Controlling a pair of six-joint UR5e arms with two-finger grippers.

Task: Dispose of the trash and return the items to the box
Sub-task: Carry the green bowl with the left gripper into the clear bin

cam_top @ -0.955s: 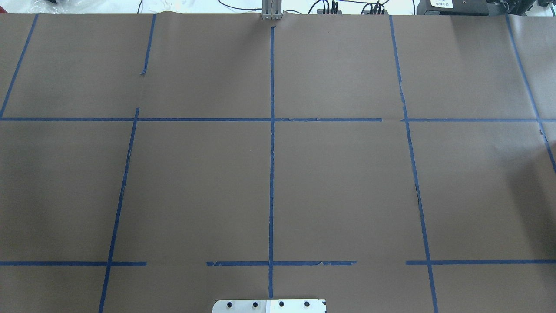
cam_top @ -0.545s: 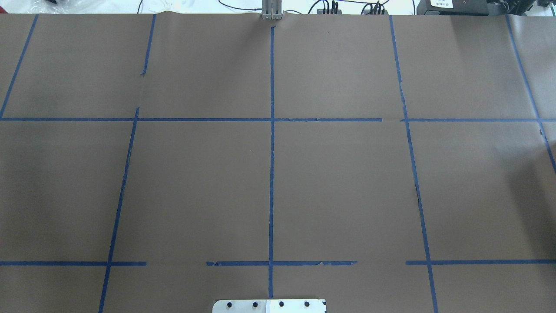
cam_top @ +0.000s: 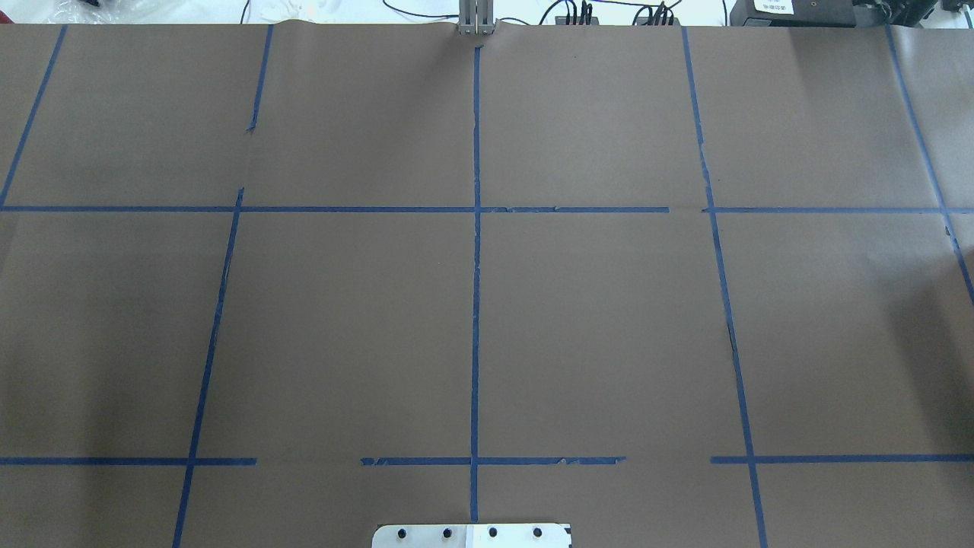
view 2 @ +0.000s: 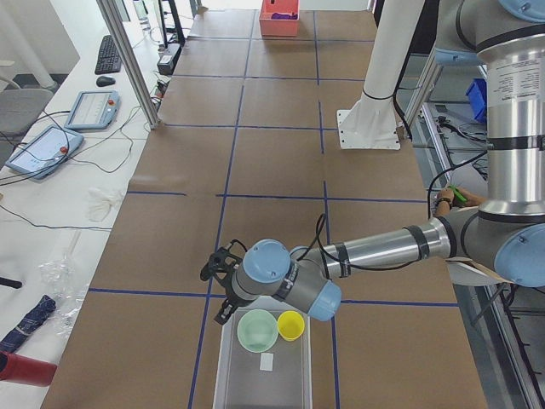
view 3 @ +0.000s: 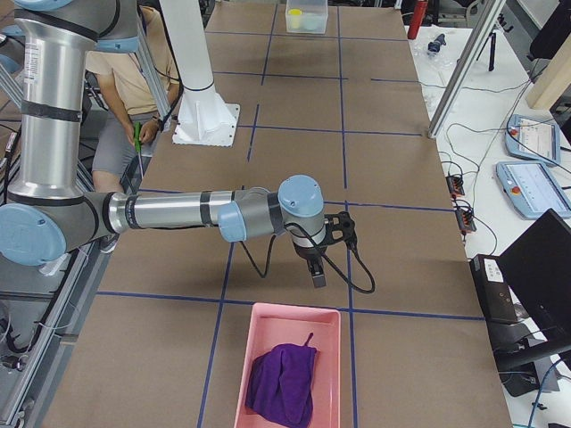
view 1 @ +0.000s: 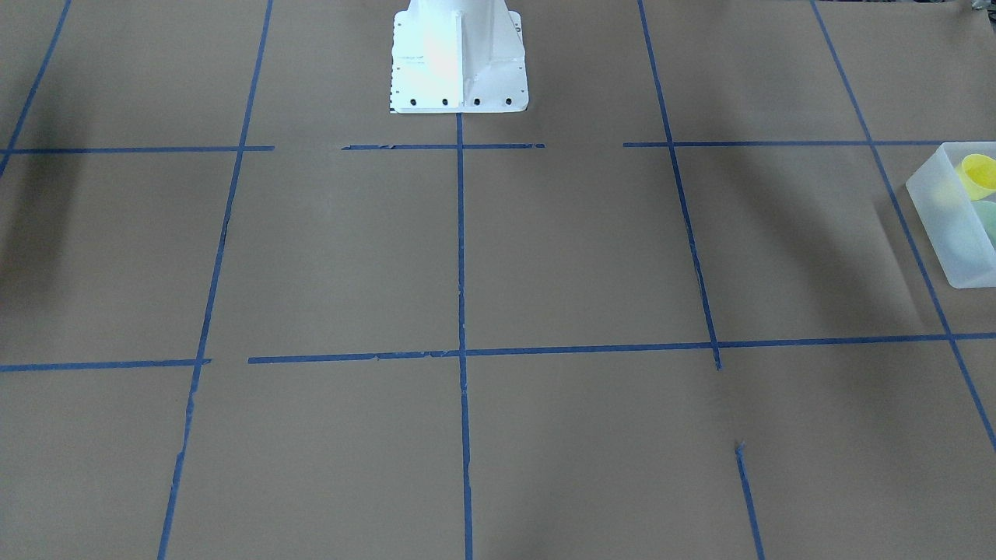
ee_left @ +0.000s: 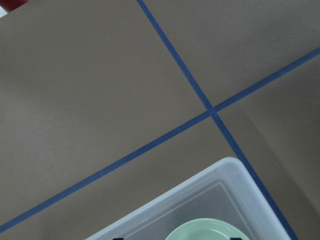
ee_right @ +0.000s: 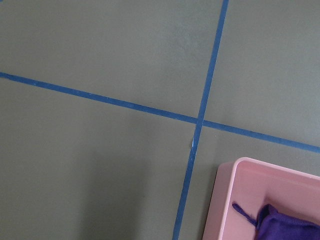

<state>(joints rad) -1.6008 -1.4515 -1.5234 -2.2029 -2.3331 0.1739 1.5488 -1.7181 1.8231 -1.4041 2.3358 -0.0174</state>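
Observation:
The frosted white box [view 2: 224, 375] stands at the table's left end, and shows at the right edge of the front view [view 1: 934, 214]. The pale-yellow cup [view 2: 291, 325] and the mint-green bowl [view 2: 257, 330] sit side by side inside it; both show in the front view, cup [view 1: 979, 173] and bowl [view 1: 988, 222]. My left gripper [view 2: 224, 313] hangs by the box's far end; it is opening. The left wrist view shows the box corner [ee_left: 225, 167] and the bowl rim [ee_left: 205, 232]. My right gripper [view 3: 318, 278] hangs above the table just beyond a pink tray; I cannot tell if it is open.
A pink tray [view 3: 259, 357] holding a purple cloth [view 3: 281, 379] stands at the table's right end, also in the right wrist view [ee_right: 225, 200]. The white robot base [view 1: 459, 62] stands at the table's robot side. A seated person [view 3: 134, 89] is behind it.

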